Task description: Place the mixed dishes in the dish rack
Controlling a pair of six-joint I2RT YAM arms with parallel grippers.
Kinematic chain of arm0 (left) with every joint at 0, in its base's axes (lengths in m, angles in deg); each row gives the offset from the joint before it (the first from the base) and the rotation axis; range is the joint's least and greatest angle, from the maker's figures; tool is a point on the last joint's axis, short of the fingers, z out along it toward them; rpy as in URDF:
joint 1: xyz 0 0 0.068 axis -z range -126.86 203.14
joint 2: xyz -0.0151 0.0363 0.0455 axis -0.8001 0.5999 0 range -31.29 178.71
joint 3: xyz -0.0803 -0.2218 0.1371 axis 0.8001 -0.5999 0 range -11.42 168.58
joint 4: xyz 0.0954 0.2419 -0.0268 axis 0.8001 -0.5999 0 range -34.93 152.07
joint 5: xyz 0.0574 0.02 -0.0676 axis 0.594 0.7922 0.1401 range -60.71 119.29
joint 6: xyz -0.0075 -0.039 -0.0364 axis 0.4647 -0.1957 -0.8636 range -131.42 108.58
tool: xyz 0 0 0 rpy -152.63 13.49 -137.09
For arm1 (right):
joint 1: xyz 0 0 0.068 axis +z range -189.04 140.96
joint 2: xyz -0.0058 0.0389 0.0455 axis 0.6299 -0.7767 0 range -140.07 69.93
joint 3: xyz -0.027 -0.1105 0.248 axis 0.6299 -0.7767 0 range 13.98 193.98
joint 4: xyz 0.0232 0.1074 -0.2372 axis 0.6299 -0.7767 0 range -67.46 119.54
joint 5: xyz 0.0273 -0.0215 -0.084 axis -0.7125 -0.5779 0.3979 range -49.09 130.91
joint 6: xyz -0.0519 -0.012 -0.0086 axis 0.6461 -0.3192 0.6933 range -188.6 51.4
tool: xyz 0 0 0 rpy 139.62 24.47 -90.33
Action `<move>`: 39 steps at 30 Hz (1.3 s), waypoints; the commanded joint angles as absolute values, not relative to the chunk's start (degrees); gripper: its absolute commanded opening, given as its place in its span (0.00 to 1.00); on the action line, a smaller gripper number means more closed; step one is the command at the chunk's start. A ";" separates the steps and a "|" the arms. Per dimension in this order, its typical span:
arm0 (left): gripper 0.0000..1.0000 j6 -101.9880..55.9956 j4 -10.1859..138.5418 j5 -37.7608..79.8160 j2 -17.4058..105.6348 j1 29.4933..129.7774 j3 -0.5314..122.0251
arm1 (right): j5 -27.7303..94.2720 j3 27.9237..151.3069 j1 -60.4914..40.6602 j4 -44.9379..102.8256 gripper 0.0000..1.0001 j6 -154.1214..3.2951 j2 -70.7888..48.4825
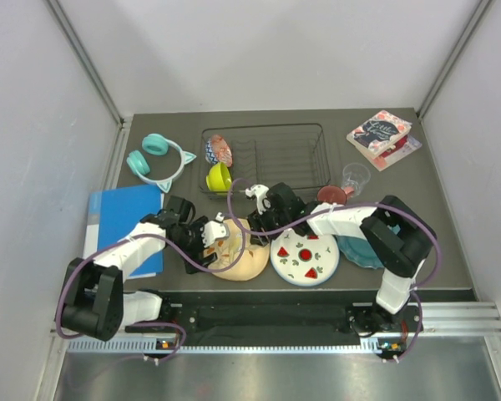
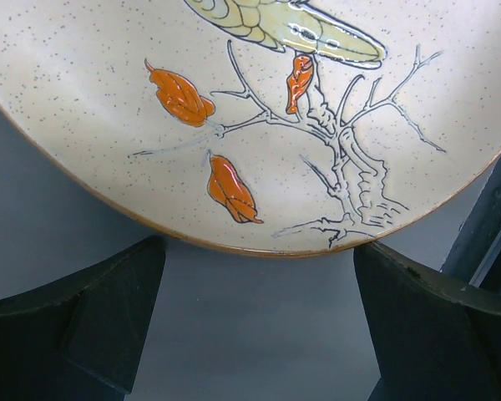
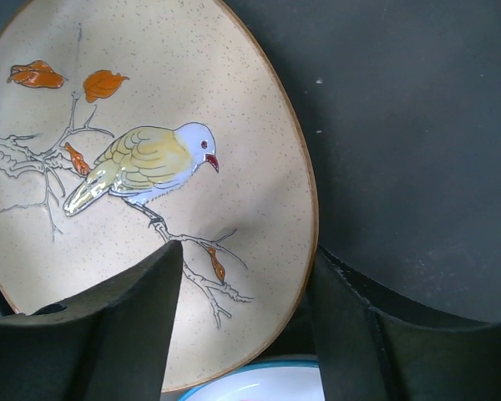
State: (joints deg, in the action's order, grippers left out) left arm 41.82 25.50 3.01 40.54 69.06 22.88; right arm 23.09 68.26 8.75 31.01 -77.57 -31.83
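At the worktop's (image 1: pixel 451 217) near edge I address the cream bird-print plate (image 1: pixel 244 261): left tool (image 2: pixel 259 280) spread wide, right tool (image 3: pixel 246 280) apart astride its rim; next, I judge, clamp, then lift to the dish rack (image 1: pixel 271 154).

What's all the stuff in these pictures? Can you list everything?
headphones: one, teal, back left
folder: one, blue, left
rack: one, black wire, back middle
yellow bowl: one, in rack
red-blue bowl: one, in rack
bird plate: one, cream, front
watermelon plate: one, white, front
teal plate: one, front right
mug: one, reddish, right of rack
glass: one, clear, beside mug
books: small stack, floral, back right
table: one, dark grey
left fingers: open, at bird plate's rim
right fingers: open, astride bird plate's rim
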 commanded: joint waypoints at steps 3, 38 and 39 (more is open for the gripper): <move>0.99 36.58 40.36 0.99 40.34 69.48 21.27 | 17.79 73.13 10.70 22.69 0.52 -74.93 -33.43; 0.99 35.61 44.49 0.46 39.11 69.92 19.87 | 1.90 76.73 12.28 26.73 0.14 -85.91 -26.21; 0.99 35.34 44.58 0.37 39.02 69.92 19.87 | 1.63 77.00 12.37 26.64 0.14 -86.00 -26.66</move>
